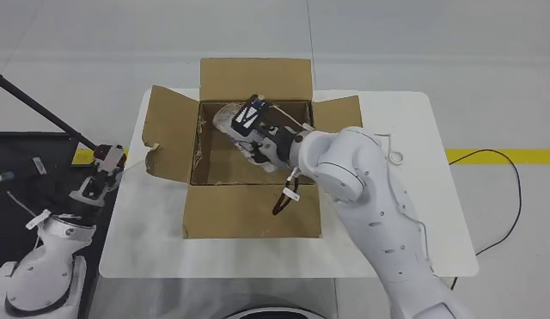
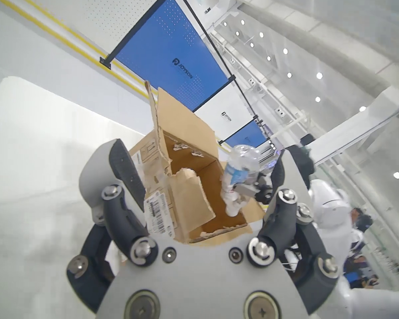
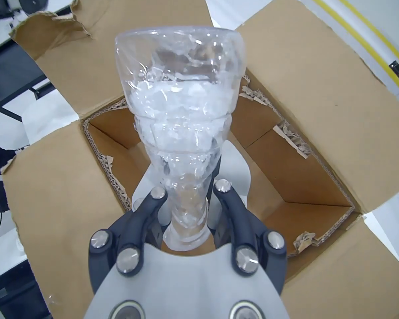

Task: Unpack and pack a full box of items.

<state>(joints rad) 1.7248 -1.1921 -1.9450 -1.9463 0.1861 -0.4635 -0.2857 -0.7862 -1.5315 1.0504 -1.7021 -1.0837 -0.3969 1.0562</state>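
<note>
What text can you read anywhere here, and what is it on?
On the blue panel: a black brand mark, left unquoted.
On the white panel: a mark too small to read.
On the sticker on the box: barcode and print, too small to read.
On the bottle label: blurred.

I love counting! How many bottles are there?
1: a clear bottle in the right gripper, held over the open cardboard box. Others could be hidden beneath the arm.
</note>
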